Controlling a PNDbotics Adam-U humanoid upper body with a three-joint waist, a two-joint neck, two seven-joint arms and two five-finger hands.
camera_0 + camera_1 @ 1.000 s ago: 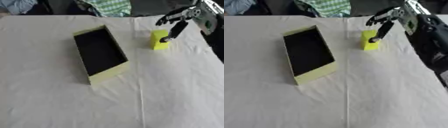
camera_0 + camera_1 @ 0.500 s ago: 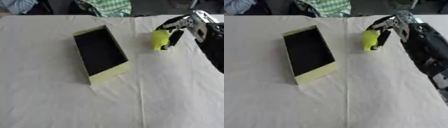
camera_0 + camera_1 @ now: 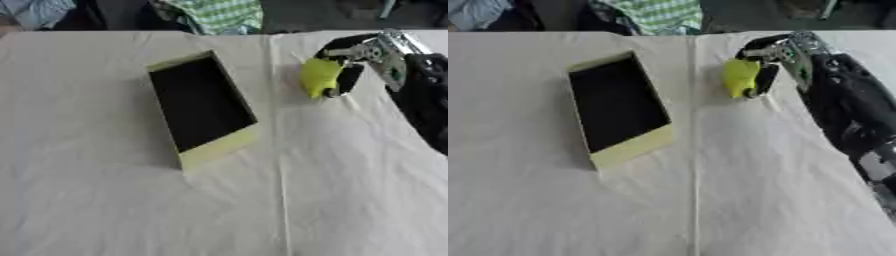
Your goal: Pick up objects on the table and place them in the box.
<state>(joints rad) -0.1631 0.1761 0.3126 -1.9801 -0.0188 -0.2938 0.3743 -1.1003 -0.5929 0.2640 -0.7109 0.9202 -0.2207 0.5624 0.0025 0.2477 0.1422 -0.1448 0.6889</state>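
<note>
Since a second ago, the small yellow-green block (image 3: 318, 76) has left its upright stand on the cloth and now sits tilted in the robot's right hand (image 3: 357, 62), which has turned in toward it; half a second ago the grasp looked much the same.

Largest in view is the white cloth-covered table (image 3: 114, 200), a crease running down it below and to the left of the hand. Next comes the open rectangular cardboard box (image 3: 217, 147) with pale yellow-green walls and a black inside; it lies askew, well apart from the hand on its left, and nothing shows inside it. The black and silver right arm (image 3: 846, 110) enters from the right side and ends at the hand near the table's far edge. That hand's fingers (image 3: 766, 79) are curled round the block, dark fingertips on its right face and others over its top, so the block is pinched at the hand's left side. Whether the block's lower end touches the cloth cannot be told.
</note>
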